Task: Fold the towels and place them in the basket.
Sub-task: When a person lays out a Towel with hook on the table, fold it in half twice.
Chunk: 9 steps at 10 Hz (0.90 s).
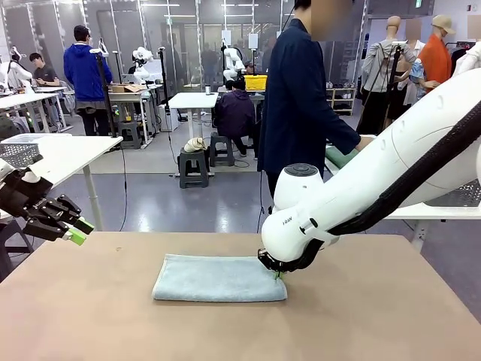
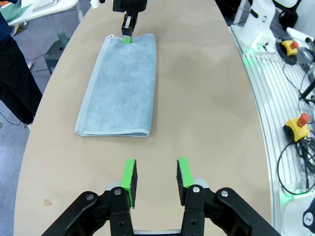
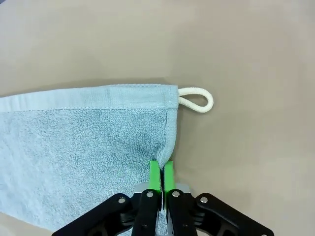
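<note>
A grey-blue towel (image 1: pixel 218 277) lies folded in half on the brown table, long side running left to right. My right gripper (image 1: pixel 279 275) is down at its right end, shut on the towel's edge (image 3: pixel 165 152), with a white corner loop (image 3: pixel 197 99) lying just beyond. In the left wrist view the same towel (image 2: pixel 120 86) stretches away from my left gripper (image 2: pixel 156 177), whose green pads stand apart with nothing between them. That left gripper (image 1: pixel 75 232) hovers off the table's left edge, well away from the towel. A basket is on the white table at the left.
A person in a dark jacket (image 1: pixel 301 105) stands at the far side, holding a green cloth (image 1: pixel 340 157). A white table (image 1: pixel 60 154) stands at the left behind my left arm. Emergency-stop boxes and cables (image 2: pixel 298 128) lie beside the table.
</note>
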{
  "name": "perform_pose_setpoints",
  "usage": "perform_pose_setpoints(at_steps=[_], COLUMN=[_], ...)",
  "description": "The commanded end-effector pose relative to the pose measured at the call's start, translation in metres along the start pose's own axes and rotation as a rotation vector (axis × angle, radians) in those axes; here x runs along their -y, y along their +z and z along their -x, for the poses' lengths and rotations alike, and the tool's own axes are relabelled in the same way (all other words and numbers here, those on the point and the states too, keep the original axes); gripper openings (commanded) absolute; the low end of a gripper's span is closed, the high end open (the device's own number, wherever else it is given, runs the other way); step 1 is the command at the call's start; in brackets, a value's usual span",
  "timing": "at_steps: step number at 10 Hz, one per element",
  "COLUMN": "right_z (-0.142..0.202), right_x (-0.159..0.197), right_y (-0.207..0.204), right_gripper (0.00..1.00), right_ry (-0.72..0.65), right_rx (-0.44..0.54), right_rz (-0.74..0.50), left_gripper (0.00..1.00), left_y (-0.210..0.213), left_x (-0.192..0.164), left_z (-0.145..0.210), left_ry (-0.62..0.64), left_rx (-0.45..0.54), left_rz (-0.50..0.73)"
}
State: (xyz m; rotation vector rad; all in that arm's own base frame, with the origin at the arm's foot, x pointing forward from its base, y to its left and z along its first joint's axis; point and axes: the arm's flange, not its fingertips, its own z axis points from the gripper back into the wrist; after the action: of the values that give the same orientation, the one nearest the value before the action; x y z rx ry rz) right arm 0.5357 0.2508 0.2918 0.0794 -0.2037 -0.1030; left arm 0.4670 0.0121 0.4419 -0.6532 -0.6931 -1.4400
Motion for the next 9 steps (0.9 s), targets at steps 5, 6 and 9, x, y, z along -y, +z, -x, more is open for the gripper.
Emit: perform_pose_setpoints(at_steps=[5,6,9], right_z=[-0.002,-0.002,0.0], right_x=[0.031,0.048,0.077], right_y=[0.001,0.009,0.023], right_gripper=[0.0,0.0,0.0], right_ry=[-0.013,-0.003,0.005], right_rx=[-0.028,-0.025,-0.008], right_rz=[0.022,0.031,0.048], left_gripper=[0.44,0.44,0.44], left_y=[0.0,0.0,0.0], left_x=[0.0,0.0,0.0], left_z=[0.0,0.0,0.0], left_ry=[-0.003,-0.003,-0.003], left_rx=[0.003,0.003,0.003], left_rz=[0.0,0.0,0.0])
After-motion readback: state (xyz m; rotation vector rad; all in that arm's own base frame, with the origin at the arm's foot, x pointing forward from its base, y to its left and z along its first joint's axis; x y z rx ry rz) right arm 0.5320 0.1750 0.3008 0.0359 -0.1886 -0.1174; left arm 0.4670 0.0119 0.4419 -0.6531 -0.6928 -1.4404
